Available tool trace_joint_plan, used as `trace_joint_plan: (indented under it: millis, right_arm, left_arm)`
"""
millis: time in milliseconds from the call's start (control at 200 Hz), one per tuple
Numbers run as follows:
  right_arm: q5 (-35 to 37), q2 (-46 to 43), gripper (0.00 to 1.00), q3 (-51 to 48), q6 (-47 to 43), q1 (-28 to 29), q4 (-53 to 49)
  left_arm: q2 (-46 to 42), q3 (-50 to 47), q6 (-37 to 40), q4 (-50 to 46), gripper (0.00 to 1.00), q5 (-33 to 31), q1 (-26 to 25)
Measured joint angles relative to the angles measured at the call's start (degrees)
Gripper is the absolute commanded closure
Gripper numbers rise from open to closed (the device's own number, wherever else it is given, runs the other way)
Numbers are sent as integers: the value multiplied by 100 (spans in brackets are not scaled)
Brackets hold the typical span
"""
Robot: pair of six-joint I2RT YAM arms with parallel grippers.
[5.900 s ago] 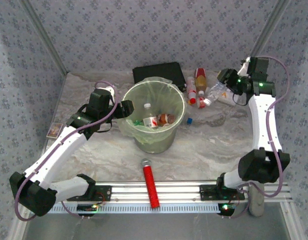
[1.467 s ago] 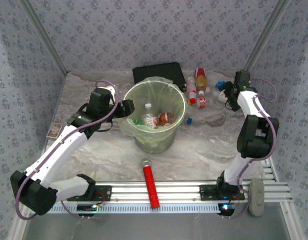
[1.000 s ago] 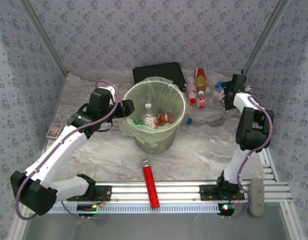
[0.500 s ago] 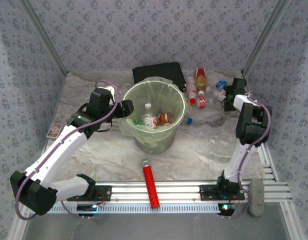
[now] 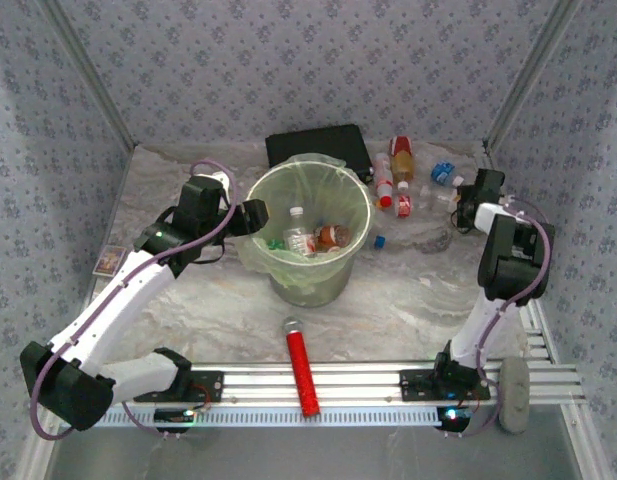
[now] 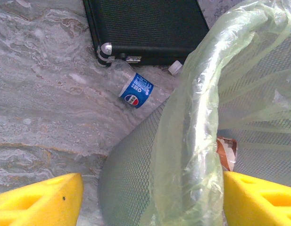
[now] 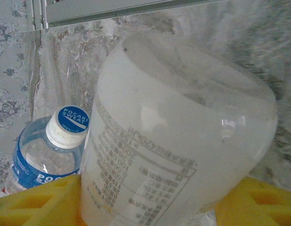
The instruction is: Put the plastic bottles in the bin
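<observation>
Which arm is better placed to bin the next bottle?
Right. The right end effector has a translucent white bottle between its fingers, with a blue-capped bottle beside it. The left end effector hangs open astride the bin rim, holding nothing.

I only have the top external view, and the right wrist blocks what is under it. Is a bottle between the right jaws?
Observer: Yes. The right wrist camera shows a translucent white plastic bottle with printed text between the right jaws, with the yellow pads apparently touching both sides.
Operator: Anything next to it?
Observer: A clear bottle with a blue label and white Pocari Sweat cap lies at its left in that view.
Operator: Any bottle behind the bin?
Observer: The left wrist camera shows a clear bottle with a blue Pepsi label lying against the flat black case's corner, outside the mesh bin with the pale green liner.
</observation>
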Motion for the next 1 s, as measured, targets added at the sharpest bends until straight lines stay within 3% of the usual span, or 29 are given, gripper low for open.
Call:
trace_joint_plan:
  millis: [385, 635, 999]
  right_arm:
    - [-22, -1694, 36, -474, -745, -55, -330]
    - [-293, -2487, 32, -160, -1558, 22, -719]
    - [-1475, -2973, 37, 1419, -3342, 1207, -1460]
  left_arm:
    - [0, 0, 0, 2, 24, 0, 2]
    - [0, 0, 0, 2, 24, 0, 2]
    - [0, 0, 0, 4, 24, 4, 2]
